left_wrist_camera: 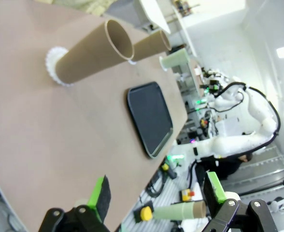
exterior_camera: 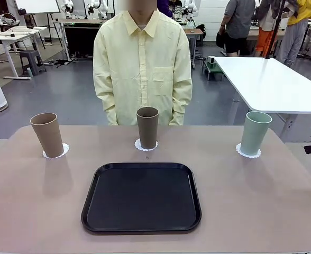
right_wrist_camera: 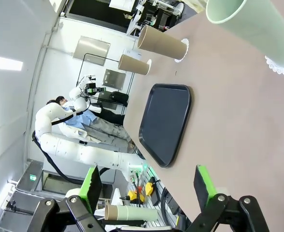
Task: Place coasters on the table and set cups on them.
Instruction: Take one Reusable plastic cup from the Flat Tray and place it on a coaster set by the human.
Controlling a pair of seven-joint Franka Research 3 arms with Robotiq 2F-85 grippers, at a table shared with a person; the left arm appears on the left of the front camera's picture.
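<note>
Both hands, left hand (left_wrist_camera: 156, 198) and right hand (right_wrist_camera: 149, 186), are wide open and empty; the cups (exterior_camera: 147, 127) look light and tippy, so you should hold them at mid-height.

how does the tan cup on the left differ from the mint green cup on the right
The tan cup is light brown and leans a little in the front view; the mint green cup is pale green and leans less. The tan cup stands at the table's left end, the mint green cup at its right end. Both are tall, tapered, handleless, each on a white coaster.
</note>
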